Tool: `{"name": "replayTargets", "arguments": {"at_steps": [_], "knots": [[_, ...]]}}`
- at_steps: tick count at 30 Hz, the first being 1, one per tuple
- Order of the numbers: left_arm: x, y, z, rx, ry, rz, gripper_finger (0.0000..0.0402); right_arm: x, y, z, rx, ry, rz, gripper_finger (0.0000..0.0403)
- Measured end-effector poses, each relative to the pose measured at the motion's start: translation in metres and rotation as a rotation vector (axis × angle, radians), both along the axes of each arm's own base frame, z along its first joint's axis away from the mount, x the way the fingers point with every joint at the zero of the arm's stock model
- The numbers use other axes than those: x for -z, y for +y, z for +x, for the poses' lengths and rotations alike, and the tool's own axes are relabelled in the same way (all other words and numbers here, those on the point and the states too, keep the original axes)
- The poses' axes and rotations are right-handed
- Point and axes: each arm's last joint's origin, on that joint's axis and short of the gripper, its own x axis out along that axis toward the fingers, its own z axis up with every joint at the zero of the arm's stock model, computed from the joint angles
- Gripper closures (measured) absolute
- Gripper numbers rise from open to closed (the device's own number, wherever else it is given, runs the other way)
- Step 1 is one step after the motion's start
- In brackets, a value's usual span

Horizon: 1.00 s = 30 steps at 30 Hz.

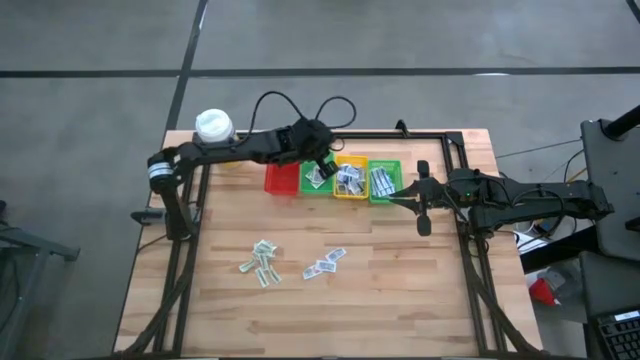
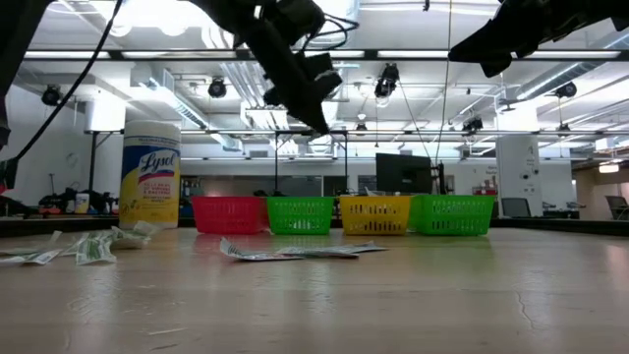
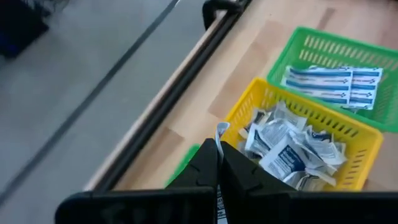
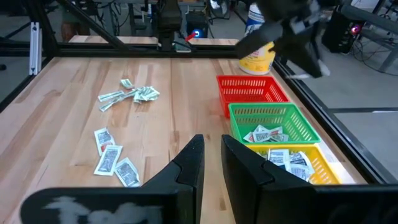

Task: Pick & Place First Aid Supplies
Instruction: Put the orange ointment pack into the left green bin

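Observation:
My left gripper (image 3: 219,149) hangs above the row of baskets, over the gap between the left green basket (image 1: 318,180) and the yellow basket (image 3: 298,146), shut on a small white packet (image 3: 221,130). The yellow basket holds several white packets. The right green basket (image 3: 339,68) holds blue-printed ones. More packets lie loose on the table: a green-printed pile (image 1: 260,263) and a blue-printed group (image 1: 325,263). My right gripper (image 4: 212,155) waits at the table's right side, its fingers slightly apart with nothing between them. My left gripper pinches the white packet between its two fingers; a crumpled end (image 3: 222,129) sticks out past the fingertips. The fingers slant downward from the table's left. The packet is lifted clear, above the baskets.
A red basket (image 1: 283,178) stands at the left end of the row. A yellow Lysol bottle with a white cap (image 1: 213,125) stands at the far left corner. A black frame rail (image 1: 400,132) runs along the far edge. Bare wood lies toward the near edge.

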Motion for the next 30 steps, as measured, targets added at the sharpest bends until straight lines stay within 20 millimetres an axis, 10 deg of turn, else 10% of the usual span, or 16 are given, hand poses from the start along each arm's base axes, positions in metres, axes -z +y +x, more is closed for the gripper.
{"name": "replayTargets", "arguments": {"at_steps": [12,30], "knots": [[0.066,-0.002,-0.016,-0.204,-0.052,-0.215,0.0399,0.000,0.000,0.000,0.000,0.000,-0.001,0.0351],[0.102,-0.006,-0.026,-0.261,-0.151,-0.280,0.0399,0.000,0.000,0.000,0.000,0.000,0.000,0.0351]]}}
